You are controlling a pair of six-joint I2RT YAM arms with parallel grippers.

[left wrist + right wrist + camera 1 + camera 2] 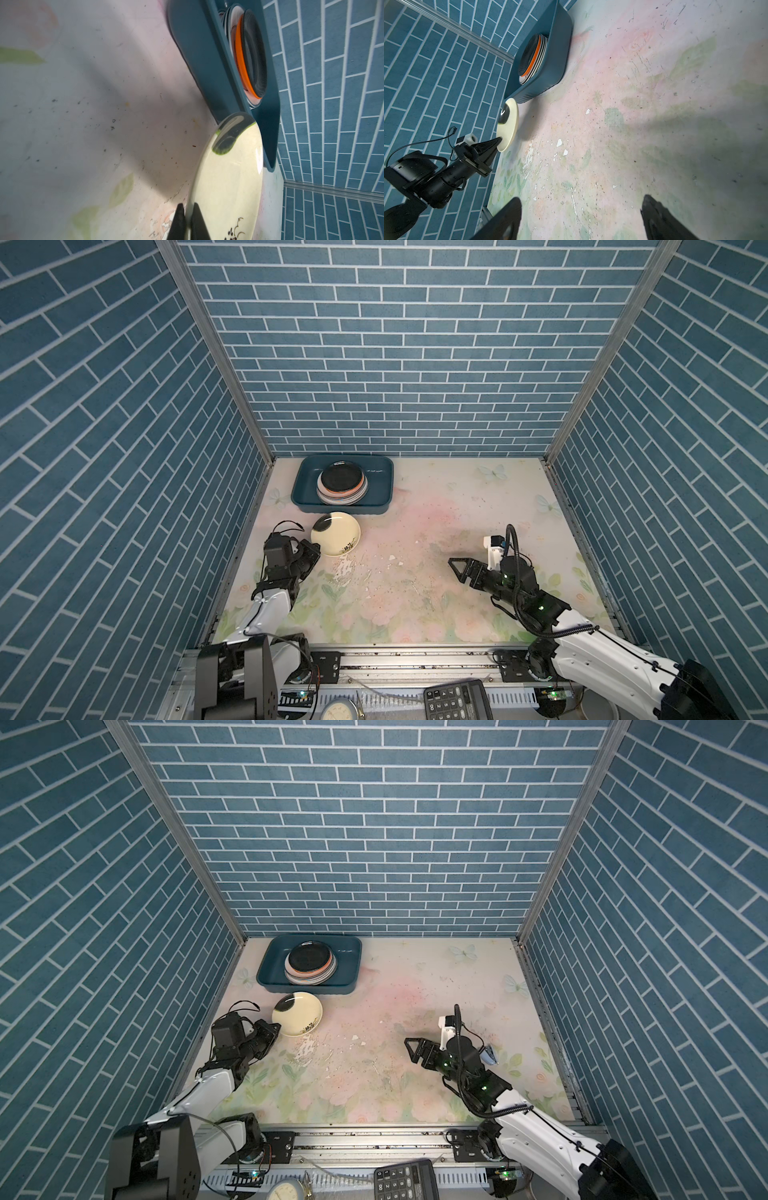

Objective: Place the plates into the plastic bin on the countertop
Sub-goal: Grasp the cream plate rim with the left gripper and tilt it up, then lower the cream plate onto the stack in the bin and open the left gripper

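A cream plate [336,534] [297,1013] with a dark patch and a black sprig lies just in front of the plastic bin [345,508] [307,988]. My left gripper [318,549] [277,1028] [188,207] is shut on the plate's near rim [228,176], which looks tilted up off the countertop [415,531]. Inside the bin [199,62] [556,52] stands a stack of plates [341,480] [308,959] with a black one on top and an orange one under it. My right gripper [455,571] [409,1050] [581,199] hovers open and empty at the right.
Blue brick walls close in the left, back and right sides; the bin sits in the back left corner. A metal rail runs along the front edge, with a calculator [457,699] and a round dial [338,707] beyond it. Scuffed, peeled patches [345,568] mark the countertop's middle.
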